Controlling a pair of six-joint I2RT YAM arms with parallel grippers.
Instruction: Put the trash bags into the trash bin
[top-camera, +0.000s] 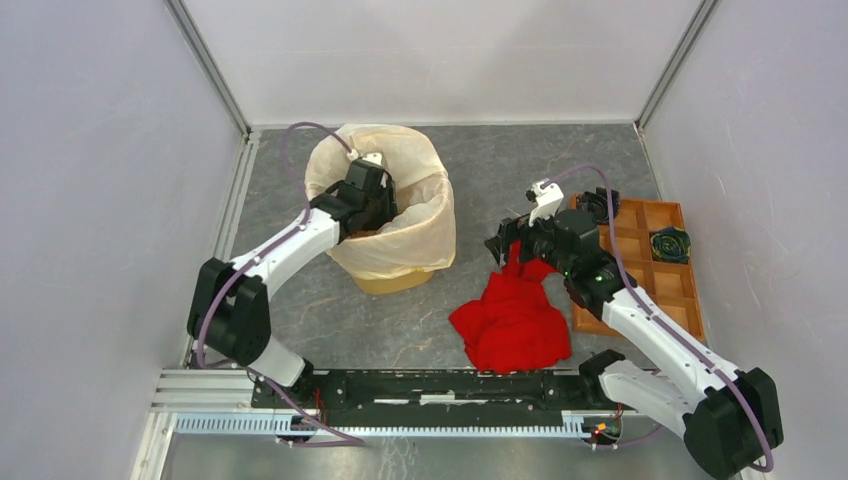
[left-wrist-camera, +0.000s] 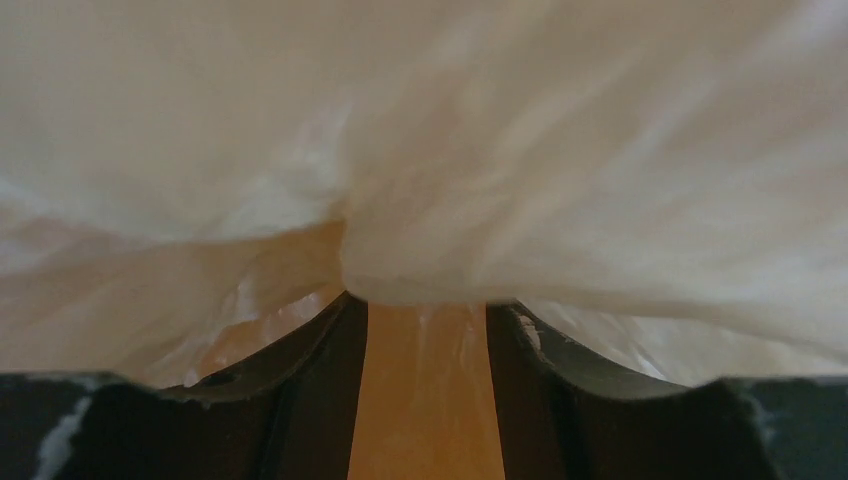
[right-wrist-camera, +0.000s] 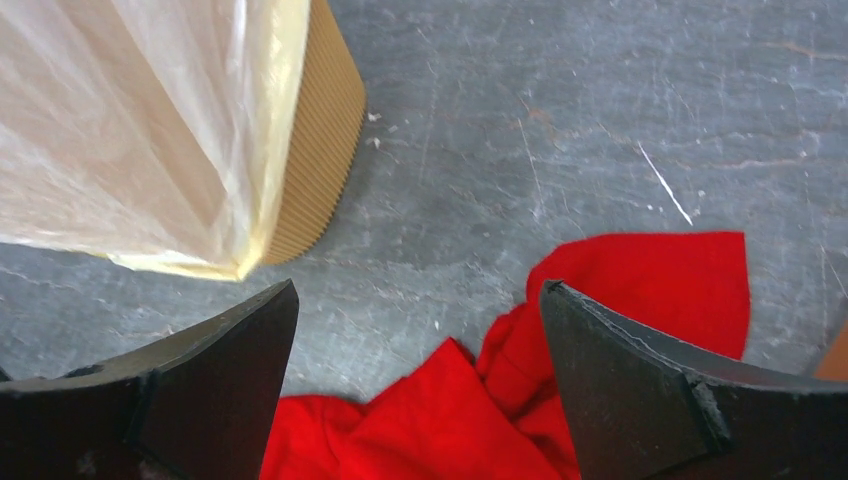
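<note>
The trash bin (top-camera: 392, 281) stands at the back left of the table, yellow-orange, with the cream-white translucent trash bag (top-camera: 420, 225) draped over its rim and down its sides. My left gripper (top-camera: 378, 200) reaches down inside the bin's mouth. In the left wrist view the left gripper (left-wrist-camera: 425, 305) is half closed, with a fold of the bag (left-wrist-camera: 430, 250) hanging at its tips and the orange bin wall (left-wrist-camera: 425, 400) behind. My right gripper (top-camera: 508, 245) is open and empty, right of the bin. In the right wrist view the right gripper (right-wrist-camera: 415, 290) hovers over the table, and the bin (right-wrist-camera: 315, 130) and bag (right-wrist-camera: 130, 130) show at the upper left.
A red cloth heap (top-camera: 512, 320) lies just under and in front of the right gripper; it also shows in the right wrist view (right-wrist-camera: 620, 290). A brown wooden compartment tray (top-camera: 650, 290) with dark objects (top-camera: 668, 244) sits at the right. Walls enclose the grey table.
</note>
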